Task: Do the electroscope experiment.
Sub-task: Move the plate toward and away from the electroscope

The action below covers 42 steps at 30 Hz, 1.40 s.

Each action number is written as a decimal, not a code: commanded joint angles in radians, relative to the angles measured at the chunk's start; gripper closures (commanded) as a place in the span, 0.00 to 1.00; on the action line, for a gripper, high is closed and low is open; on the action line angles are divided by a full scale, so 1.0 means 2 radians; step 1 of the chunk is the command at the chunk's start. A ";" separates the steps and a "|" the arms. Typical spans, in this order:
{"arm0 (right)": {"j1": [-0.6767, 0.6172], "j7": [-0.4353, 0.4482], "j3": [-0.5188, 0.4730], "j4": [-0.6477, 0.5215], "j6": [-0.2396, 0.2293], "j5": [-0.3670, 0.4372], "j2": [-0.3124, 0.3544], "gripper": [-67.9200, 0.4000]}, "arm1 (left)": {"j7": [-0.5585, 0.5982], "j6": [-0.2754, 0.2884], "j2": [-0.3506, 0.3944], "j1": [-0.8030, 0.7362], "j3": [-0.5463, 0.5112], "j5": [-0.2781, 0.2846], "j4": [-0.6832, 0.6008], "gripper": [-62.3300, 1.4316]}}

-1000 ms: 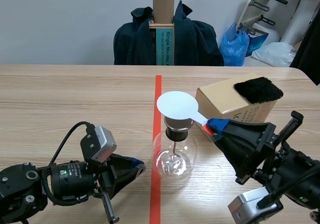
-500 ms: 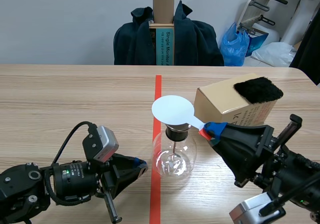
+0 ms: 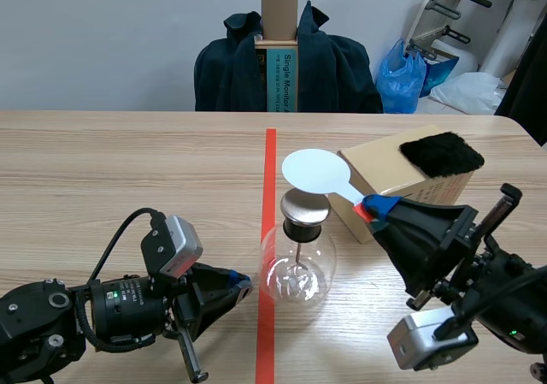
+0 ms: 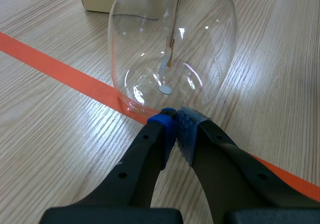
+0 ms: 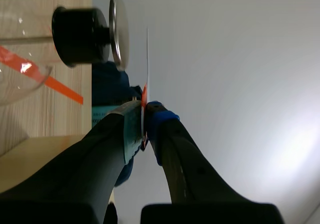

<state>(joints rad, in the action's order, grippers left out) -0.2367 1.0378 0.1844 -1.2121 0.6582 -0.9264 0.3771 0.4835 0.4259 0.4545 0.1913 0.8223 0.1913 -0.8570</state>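
White round flat paddle (image 3: 316,171), pinched by its red handle end in the right gripper (image 3: 374,206), is held just above and slightly beyond the silver cap (image 3: 305,203) of the clear glass electroscope flask (image 3: 297,268) (left gripper (image 3: 242,285), jaws pressed together on nothing, at the flask's base).

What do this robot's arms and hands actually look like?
Both arms are black, built from chunky rounded segments. The left hand and right hand each have two thick black fingers tapering to a wedge, tipped with blue or grey-green dotted pads. A silver-grey box sits by each wrist, and a black cable loops over the left arm.
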 commanded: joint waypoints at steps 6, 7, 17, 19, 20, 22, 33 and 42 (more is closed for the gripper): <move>-0.009 -0.054 -0.011 -0.011 0.004 0.007 0.010 0.98 | 0.009 0.002 -0.003 0.002 -0.002 0.005 -0.010 0.95; -0.009 -0.058 -0.012 -0.011 0.004 0.007 0.010 0.98 | 0.009 0.002 -0.003 0.002 -0.002 0.005 -0.010 0.95; -0.016 -0.099 -0.014 -0.011 0.004 0.007 0.023 0.98 | 0.009 0.002 -0.004 0.002 -0.002 0.005 -0.010 0.95; -0.016 -0.102 -0.014 -0.011 0.004 0.007 0.023 0.98 | 0.009 0.002 -0.004 0.002 -0.002 0.005 -0.010 0.95; -0.016 -0.103 -0.014 -0.011 0.004 0.007 0.023 0.98 | 0.009 0.002 -0.004 0.002 -0.002 0.005 -0.010 0.95; -0.016 -0.103 -0.014 -0.011 0.004 0.007 0.023 0.98 | 0.009 0.002 -0.004 0.002 -0.002 0.005 -0.010 0.95; -0.016 -0.051 -0.014 -0.011 0.004 0.007 0.023 0.98 | 0.009 0.002 -0.004 0.002 -0.002 0.005 -0.010 0.95; -0.016 0.037 -0.014 -0.012 0.004 0.007 0.023 0.98 | 0.009 0.002 -0.006 0.002 -0.002 0.005 -0.010 0.95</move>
<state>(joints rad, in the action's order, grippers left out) -0.2703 1.1061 0.1677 -1.2125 0.6582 -0.9253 0.4103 0.4835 0.4259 0.4541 0.1913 0.8223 0.1913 -0.8570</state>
